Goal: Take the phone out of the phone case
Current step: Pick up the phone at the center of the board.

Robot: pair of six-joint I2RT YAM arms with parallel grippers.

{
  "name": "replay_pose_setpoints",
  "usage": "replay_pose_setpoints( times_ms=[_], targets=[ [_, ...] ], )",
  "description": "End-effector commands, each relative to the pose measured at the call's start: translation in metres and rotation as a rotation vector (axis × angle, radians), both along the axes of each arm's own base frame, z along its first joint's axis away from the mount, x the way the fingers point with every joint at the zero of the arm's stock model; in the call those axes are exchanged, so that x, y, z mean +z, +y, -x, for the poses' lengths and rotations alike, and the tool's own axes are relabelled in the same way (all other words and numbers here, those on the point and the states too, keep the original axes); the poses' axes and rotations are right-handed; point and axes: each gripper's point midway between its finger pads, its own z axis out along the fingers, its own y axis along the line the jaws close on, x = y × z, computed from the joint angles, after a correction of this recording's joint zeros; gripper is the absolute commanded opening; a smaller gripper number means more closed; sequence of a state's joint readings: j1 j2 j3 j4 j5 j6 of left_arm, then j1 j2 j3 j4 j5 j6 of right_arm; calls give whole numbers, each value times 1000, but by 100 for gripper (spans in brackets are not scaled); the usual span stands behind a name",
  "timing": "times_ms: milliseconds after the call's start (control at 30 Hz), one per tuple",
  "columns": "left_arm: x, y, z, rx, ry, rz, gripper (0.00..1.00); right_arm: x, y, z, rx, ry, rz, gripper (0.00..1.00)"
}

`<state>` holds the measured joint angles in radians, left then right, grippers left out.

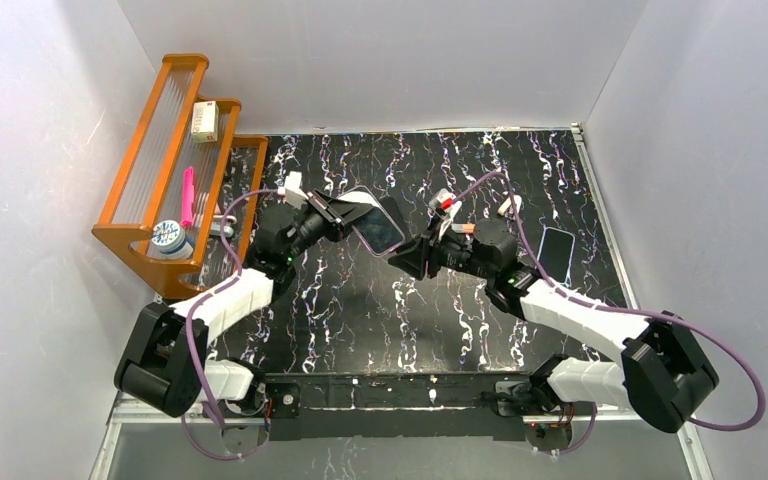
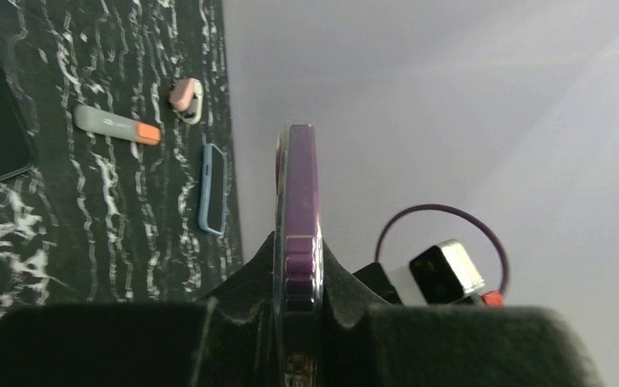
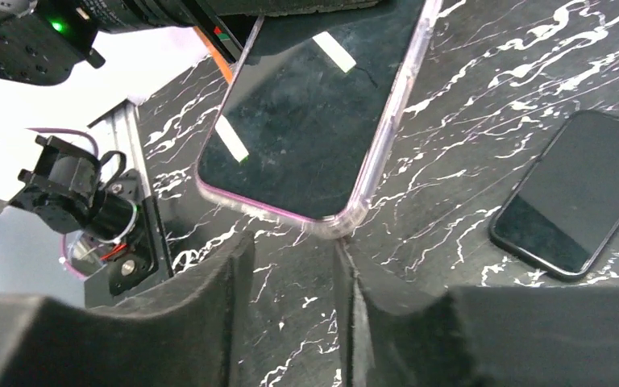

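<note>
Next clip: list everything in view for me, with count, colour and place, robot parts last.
table: 1, black with white veins, fills the floor of the booth
cased phone: 1, black screen in a clear purple-tinted case, held above the table
second phone: 1, black with a bluish edge, flat on the table's right side
stick: 1, grey with an orange end, on the table, right half
small pink thing: 1, on the table, far right
rack: 1, orange, far left
marker: 1, pink, in the rack
box: 1, cream and red, in the rack
round cap: 1, blue and white, rack's near end
left gripper: 1, black, shut on the cased phone
right gripper: 1, black, open, just below the case's corner
</note>
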<state>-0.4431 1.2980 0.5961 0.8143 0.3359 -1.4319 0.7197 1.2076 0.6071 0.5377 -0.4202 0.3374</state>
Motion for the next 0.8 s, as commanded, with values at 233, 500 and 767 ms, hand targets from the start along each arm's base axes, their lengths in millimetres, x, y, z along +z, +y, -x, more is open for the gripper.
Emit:
replay_pose_setpoints(
  times_ms=[233, 500, 767],
  targets=[
    [7, 17, 3, -223, -237, -420, 0, 6, -22, -15, -173, 57, 37, 87],
    [21, 6, 27, -393, -367, -399, 0, 9, -18, 8, 70, 13, 4, 92],
    [44, -1, 44, -472, -456, -294, 0, 22, -2, 36, 330, -57, -60, 85]
  ],
)
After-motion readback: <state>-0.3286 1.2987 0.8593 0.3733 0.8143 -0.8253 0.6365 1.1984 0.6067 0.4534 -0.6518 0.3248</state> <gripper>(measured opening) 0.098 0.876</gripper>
